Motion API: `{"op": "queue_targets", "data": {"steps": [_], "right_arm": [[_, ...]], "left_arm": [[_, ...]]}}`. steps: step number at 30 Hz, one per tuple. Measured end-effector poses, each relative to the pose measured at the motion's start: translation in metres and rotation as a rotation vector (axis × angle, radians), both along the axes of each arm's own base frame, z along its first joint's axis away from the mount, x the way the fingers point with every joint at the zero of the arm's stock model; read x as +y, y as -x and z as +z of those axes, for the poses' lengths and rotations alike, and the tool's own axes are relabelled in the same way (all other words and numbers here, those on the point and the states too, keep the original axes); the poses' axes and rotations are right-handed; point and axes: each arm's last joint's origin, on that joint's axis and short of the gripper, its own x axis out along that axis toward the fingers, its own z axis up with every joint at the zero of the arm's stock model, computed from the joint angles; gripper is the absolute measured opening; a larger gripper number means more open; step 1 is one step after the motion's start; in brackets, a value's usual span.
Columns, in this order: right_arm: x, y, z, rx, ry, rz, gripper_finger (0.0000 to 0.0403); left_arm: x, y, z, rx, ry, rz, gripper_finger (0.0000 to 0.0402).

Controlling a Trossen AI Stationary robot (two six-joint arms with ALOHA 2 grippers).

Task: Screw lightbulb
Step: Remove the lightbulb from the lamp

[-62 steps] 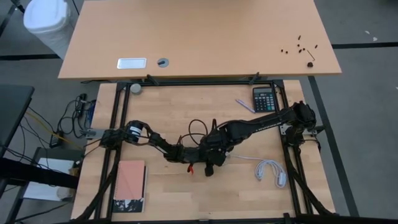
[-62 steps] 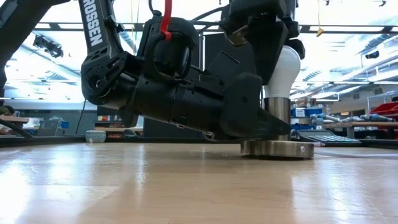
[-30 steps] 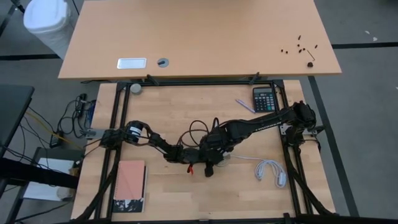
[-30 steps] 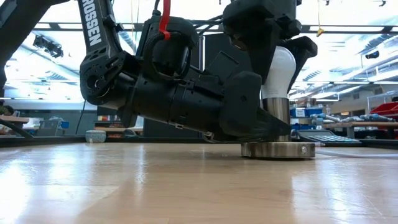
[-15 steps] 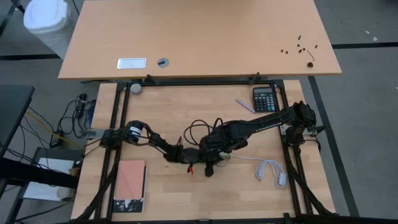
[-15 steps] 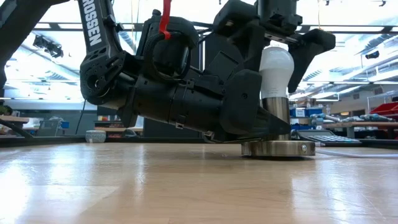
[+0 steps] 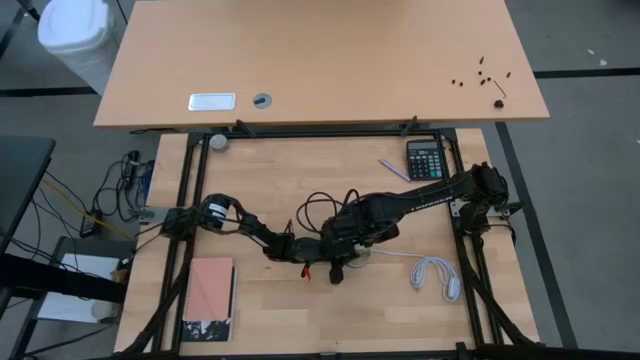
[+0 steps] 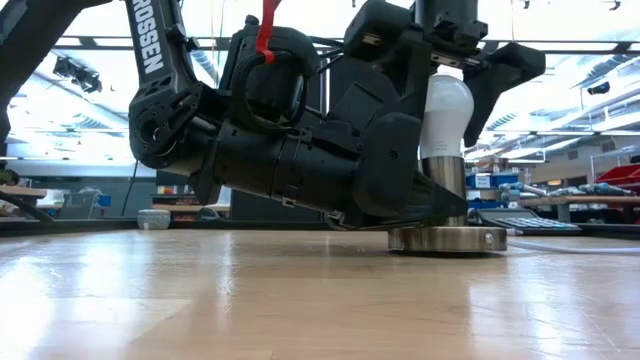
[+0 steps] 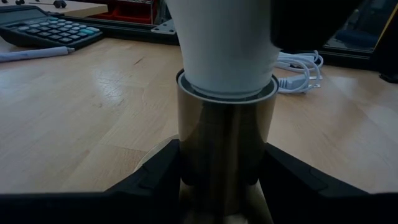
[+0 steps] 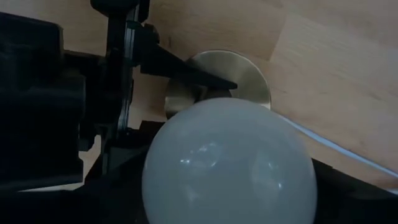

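Observation:
The white lightbulb (image 8: pixel 447 110) stands upright with its base in a brass-coloured metal socket (image 8: pixel 445 185). The socket's round disc foot (image 8: pixel 447 240) rests on the wooden table. My left gripper (image 9: pixel 227 186) lies low over the table and is shut on the socket's cylinder. My right gripper (image 8: pixel 445 90) comes down from above and is shut on the bulb's globe, which also shows in the right wrist view (image 10: pixel 227 162). In the high view both grippers meet near the table's middle (image 7: pixel 338 255), and the right gripper hides the bulb. My left gripper pinches the socket's cylinder (image 9: pixel 227 149) between its two fingers (image 9: pixel 158 180), low down, just above the disc foot. The fingers lie level and come from the table's left. The socket stands upright on the table. My right gripper pinches the globe's two opposite sides (image 8: pixel 468 95) between its fingers (image 8: pixel 505 75). It comes from above, pointing down. The bulb stands upright, its narrow end in the socket's mouth (image 9: pixel 227 93).
A thin white cord (image 7: pixel 385 252) runs from the socket toward the right. A coiled white cable with a plug (image 7: pixel 435 272) lies to the right. A calculator (image 7: pixel 425 158) and a pen (image 7: pixel 393 168) lie at the far right. A pink notebook (image 7: pixel 210 290) lies near left.
My right gripper has turned about the bulb's upright axis, so its two fingers now show side by side on either side of the globe. The bulb stays upright in the socket. The socket stays in place.

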Motion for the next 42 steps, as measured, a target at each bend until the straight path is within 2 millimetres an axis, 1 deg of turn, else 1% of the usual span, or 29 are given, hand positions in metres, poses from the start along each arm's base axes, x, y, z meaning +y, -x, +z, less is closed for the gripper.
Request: {"op": "queue_targets", "data": {"steps": [6,15,18,22,33,42], "right_arm": [[-0.0004,0.0,0.0,-0.004,0.008,0.053,0.0265],[-0.0005,0.0004,-0.0002,-0.012,0.028,0.223,0.027],[-0.0005,0.0004,-0.0002,-0.019,0.038,0.322,0.0268],[-0.0003,0.0003,-0.0001,-0.033,0.055,0.5,0.027],[0.0071,0.0014,-0.0001,-0.081,0.118,1.129,0.0275],[0.0077,0.0016,-0.0002,-0.119,0.165,1.613,0.0276]], "left_arm": [[0.0001,-0.0001,0.0001,0.0,0.0,0.001,0.0189],[0.0002,-0.0001,-0.0002,0.004,-0.023,-0.001,0.0189],[0.0002,-0.0001,-0.0002,0.004,-0.023,-0.001,0.0189],[0.0002,-0.0001,-0.0002,0.004,-0.023,-0.001,0.0189],[-0.0003,0.0,-0.0002,0.005,-0.026,-0.006,0.0189],[-0.0004,0.0001,-0.0006,0.007,-0.027,-0.008,0.0189]]}}
